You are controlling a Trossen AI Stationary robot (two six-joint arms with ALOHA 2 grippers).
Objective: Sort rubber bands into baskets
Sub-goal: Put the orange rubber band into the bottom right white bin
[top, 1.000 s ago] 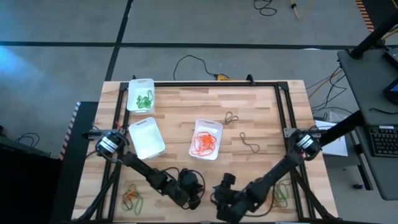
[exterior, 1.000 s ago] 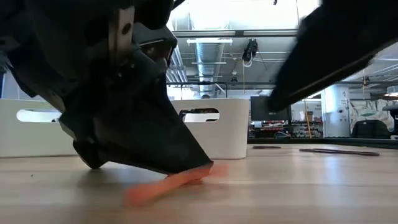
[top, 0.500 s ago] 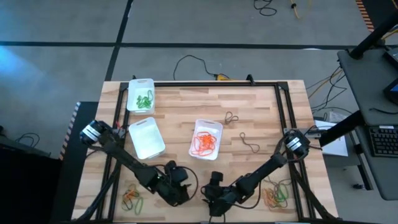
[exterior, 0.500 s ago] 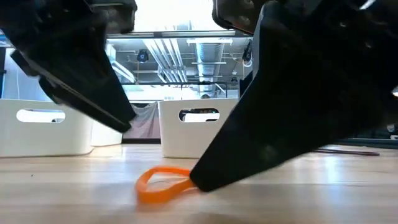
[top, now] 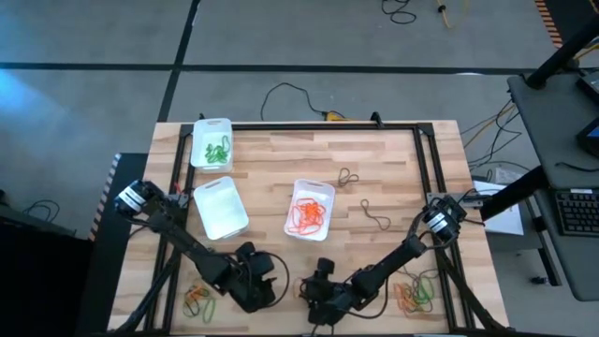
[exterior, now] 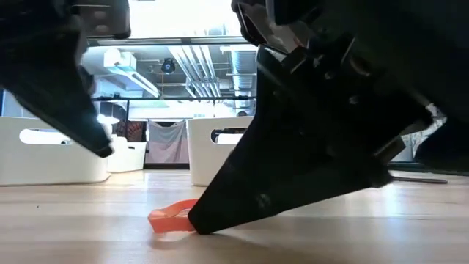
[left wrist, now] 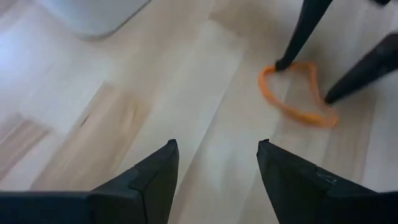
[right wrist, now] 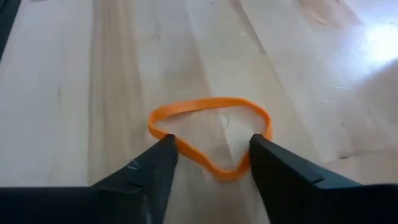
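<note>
wooden table, black cables nearby

Grey floor spreads all round the wooden table, dark seam lines crossing it at twelve o'clock. Black cable loops just beyond the far edge. At three o'clock, a grey desk carries a keyboard. Low down, silver ceiling ducts run under bright lights.
</note>
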